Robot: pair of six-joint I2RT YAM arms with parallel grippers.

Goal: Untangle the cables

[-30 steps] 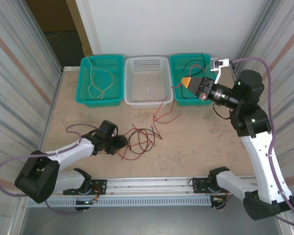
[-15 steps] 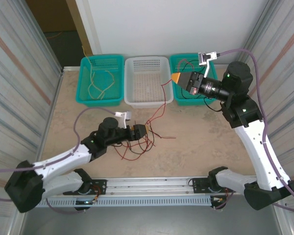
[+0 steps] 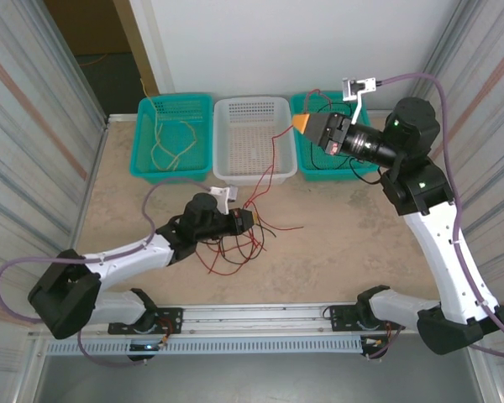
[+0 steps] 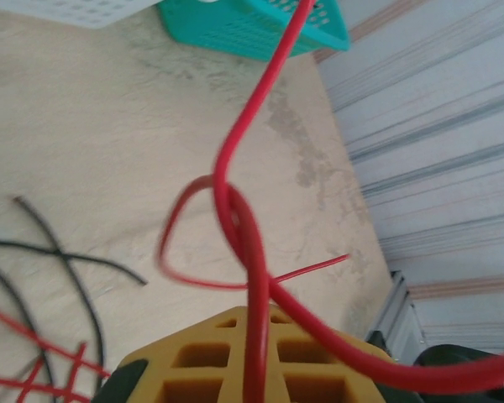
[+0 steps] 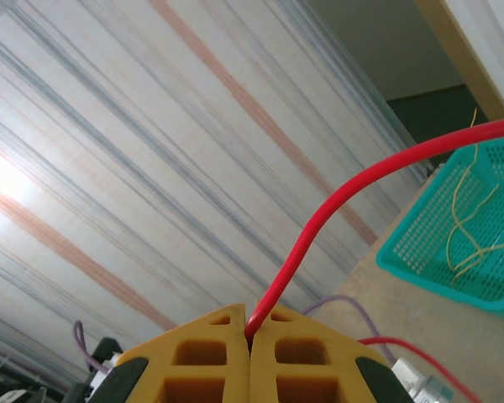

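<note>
Left tool [image 3: 245, 219] and right tool [image 3: 300, 125] both clamped on one red cable [image 3: 275, 155], strung between them above the bench [image 3: 353, 243].
Three baskets in a row on the bench: left teal basket [image 3: 172, 174] well ahead of the left tool, white basket [image 3: 254, 176] between the two tools, right teal basket [image 3: 319, 174] under the right tool. Left tool sits low near the bench, jaws closed on the red cable; right tool is raised, jaws pinched tight further along it. Loose cables [image 3: 235, 252], red and black, tangled just beside the left tool. Pale yellow cable [image 3: 170, 143] lies in the left teal basket.
</note>
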